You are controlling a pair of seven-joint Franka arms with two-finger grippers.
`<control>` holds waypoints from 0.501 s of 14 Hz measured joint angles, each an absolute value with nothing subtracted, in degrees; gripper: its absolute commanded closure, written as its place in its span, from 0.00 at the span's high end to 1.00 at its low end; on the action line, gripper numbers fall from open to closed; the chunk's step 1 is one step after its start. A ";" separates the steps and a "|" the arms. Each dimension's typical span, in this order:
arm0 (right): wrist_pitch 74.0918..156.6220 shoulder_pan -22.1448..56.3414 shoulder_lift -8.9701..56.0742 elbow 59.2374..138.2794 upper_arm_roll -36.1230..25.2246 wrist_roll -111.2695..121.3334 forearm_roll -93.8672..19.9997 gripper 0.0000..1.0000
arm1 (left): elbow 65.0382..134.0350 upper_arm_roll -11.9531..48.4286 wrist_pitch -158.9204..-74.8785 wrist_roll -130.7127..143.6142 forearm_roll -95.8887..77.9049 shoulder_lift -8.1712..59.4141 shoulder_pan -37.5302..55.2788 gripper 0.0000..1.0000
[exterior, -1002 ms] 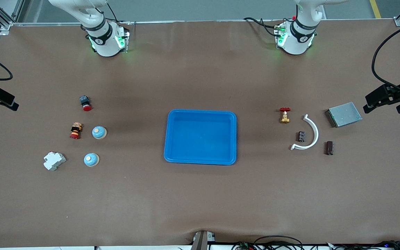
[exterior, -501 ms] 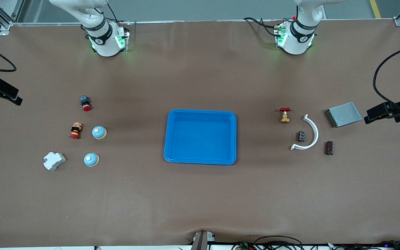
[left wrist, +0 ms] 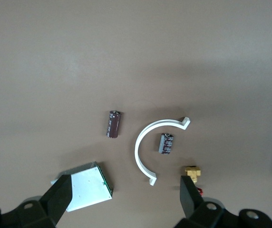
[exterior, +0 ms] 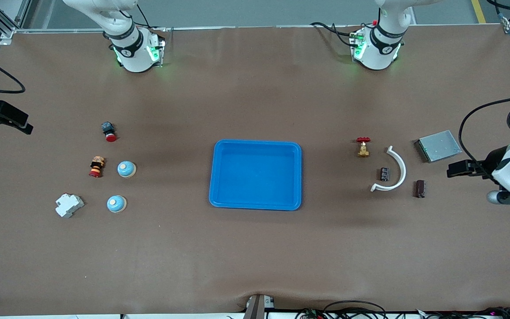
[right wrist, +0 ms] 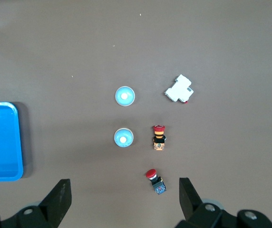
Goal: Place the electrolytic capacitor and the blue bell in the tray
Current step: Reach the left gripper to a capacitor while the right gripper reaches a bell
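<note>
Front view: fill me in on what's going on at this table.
Nothing is being handled yet. The blue tray sits empty mid-table. Two blue bells lie toward the right arm's end, beside push buttons and a white breaker. Two electrolytic capacitors lie toward the left arm's end, one inside a white curved clip, near a brass valve and a grey metal box. The left end effector hangs open over the capacitors; the right end effector hangs open near the bells.

white arms on round bases [exterior: 136, 55] lit green, black cables, black-fingered hands.
</note>
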State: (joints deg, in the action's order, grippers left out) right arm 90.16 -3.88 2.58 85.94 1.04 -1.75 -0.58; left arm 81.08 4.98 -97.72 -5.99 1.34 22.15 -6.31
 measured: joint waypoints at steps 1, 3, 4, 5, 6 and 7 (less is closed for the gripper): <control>90.10 -3.93 2.58 86.12 0.99 -1.75 -0.58 1.00 | 81.38 4.95 -99.24 -6.58 2.00 23.14 -6.43 1.00; 89.94 -3.86 2.58 86.21 0.38 -1.74 -0.57 1.00 | 84.17 4.93 -105.32 -6.87 3.76 24.60 -6.98 1.00; 89.94 -3.71 2.58 86.21 -0.08 -1.73 -0.57 1.00 | 86.73 4.92 -109.41 -6.88 4.24 25.03 -7.42 1.00; 89.93 -3.60 2.58 86.23 -0.39 -1.73 -0.57 1.00 | 89.27 4.89 -113.11 -6.88 4.37 25.39 -7.99 1.00; 89.93 -3.57 2.58 86.26 -0.56 -1.73 -0.58 1.00 | 91.52 4.88 -116.05 -6.88 4.38 25.70 -8.63 1.00; 89.93 -3.56 2.58 86.32 -0.63 -1.73 -0.59 1.00 | 93.45 4.88 -118.23 -6.88 4.38 26.09 -9.15 1.00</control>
State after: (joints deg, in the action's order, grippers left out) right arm 89.93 -3.56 2.58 86.32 -0.63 -1.73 -0.59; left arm 93.45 4.88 -118.23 -6.88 4.38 26.09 -9.15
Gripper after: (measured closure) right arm 0.000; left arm 0.000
